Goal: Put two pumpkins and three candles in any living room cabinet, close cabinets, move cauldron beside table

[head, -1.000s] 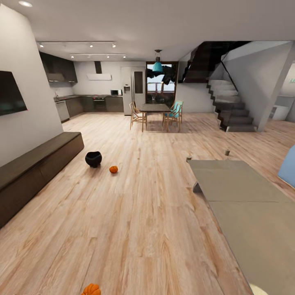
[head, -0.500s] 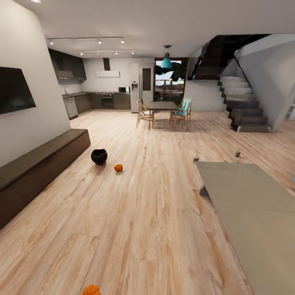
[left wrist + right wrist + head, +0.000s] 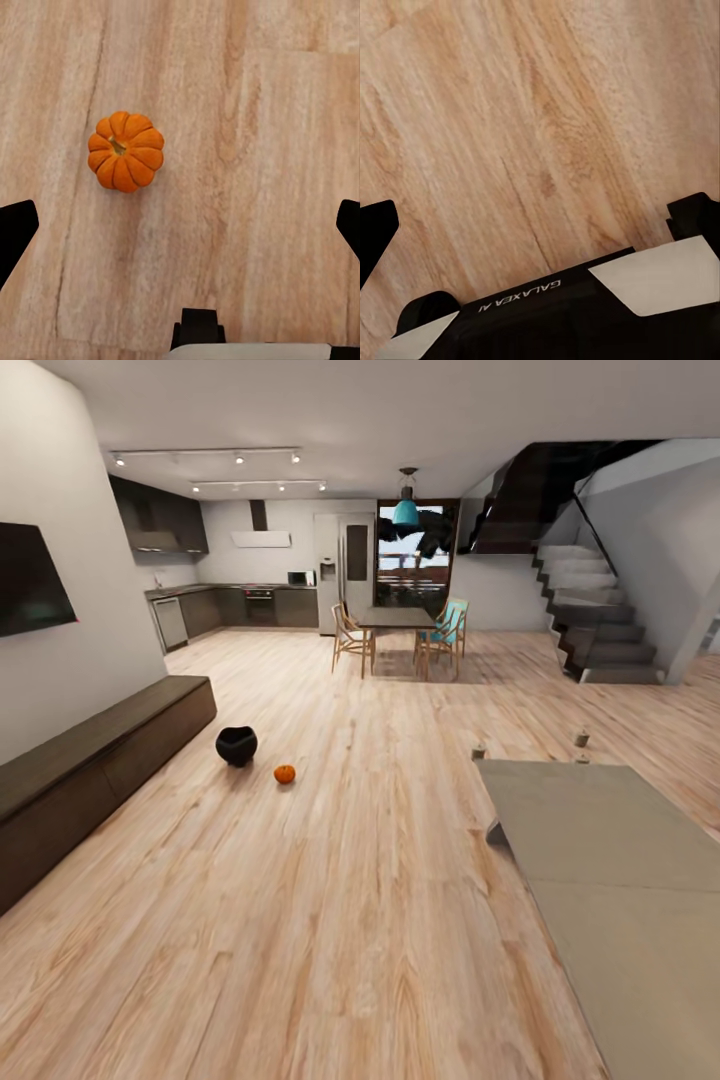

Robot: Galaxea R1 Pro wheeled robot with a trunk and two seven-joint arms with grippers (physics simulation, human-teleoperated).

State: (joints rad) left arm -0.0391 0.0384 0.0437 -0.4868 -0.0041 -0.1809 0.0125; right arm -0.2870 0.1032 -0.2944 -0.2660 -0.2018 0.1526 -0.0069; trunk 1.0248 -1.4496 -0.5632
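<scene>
Left gripper [image 3: 180, 225] spread wide above a pumpkin [image 3: 125, 151] on the wooden floor [image 3: 330, 880]; right gripper [image 3: 540, 217] also apart over bare boards.

Beside the long dark cabinet [image 3: 90, 760] sit the cauldron [image 3: 236, 745] and another pumpkin [image 3: 285, 773]; candles [image 3: 581, 738] stand beyond the grey table [image 3: 600, 860].

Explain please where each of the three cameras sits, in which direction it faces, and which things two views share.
Head view: high on the robot, facing forward over the floor to the cauldron, a pumpkin and the cabinet.
Left wrist view: faces straight down at another pumpkin; left gripper fingertips frame it, wide apart.
Right wrist view: faces down at bare planks; right gripper fingertips wide apart.
Shared: the wooden floor.
</scene>
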